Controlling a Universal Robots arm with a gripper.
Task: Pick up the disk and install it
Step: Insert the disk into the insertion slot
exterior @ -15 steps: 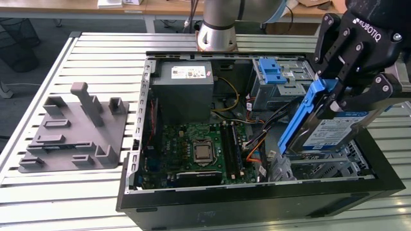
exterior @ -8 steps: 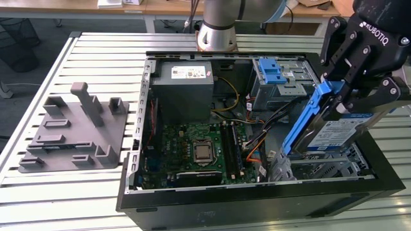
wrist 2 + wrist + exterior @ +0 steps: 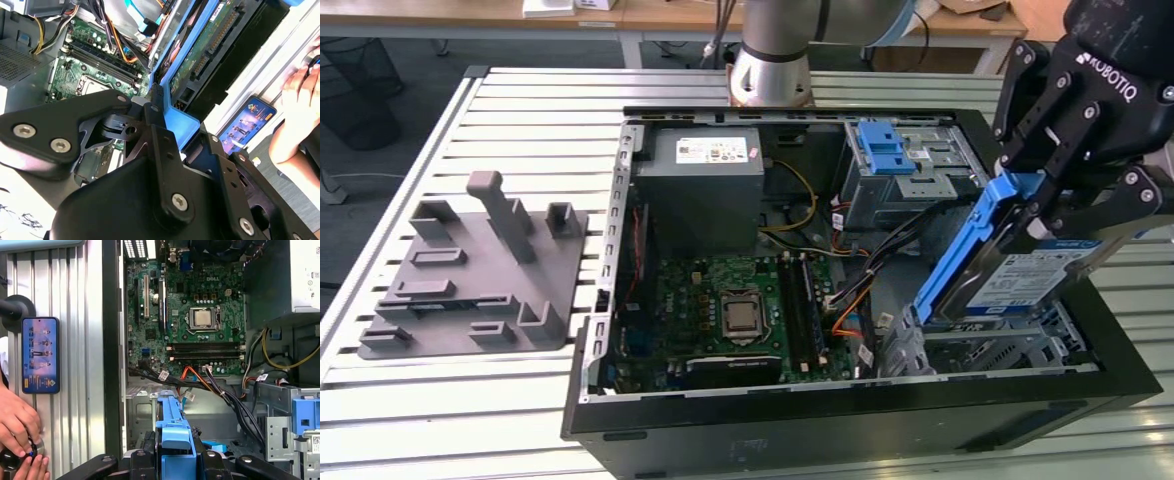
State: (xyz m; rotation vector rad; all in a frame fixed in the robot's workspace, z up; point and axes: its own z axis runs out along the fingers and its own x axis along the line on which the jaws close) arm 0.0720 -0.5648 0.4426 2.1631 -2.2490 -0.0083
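Exterior view | jaws clamp tilted disk (image 3: pixel 1034 280) | lower edge at case (image 3: pixel 761 420) bay

Exterior view looks down at a slant from above, mid-range, onto the whole open computer case (image 3: pixel 854 430) on a slatted table (image 3: pixel 454 400). Both wrist views sit close behind the gripper (image 3: pixel 175 462), facing down into the case. All 3 share the motherboard (image 3: pixel 734 310), & both wrist views share a phone (image 3: pixel 41 355).
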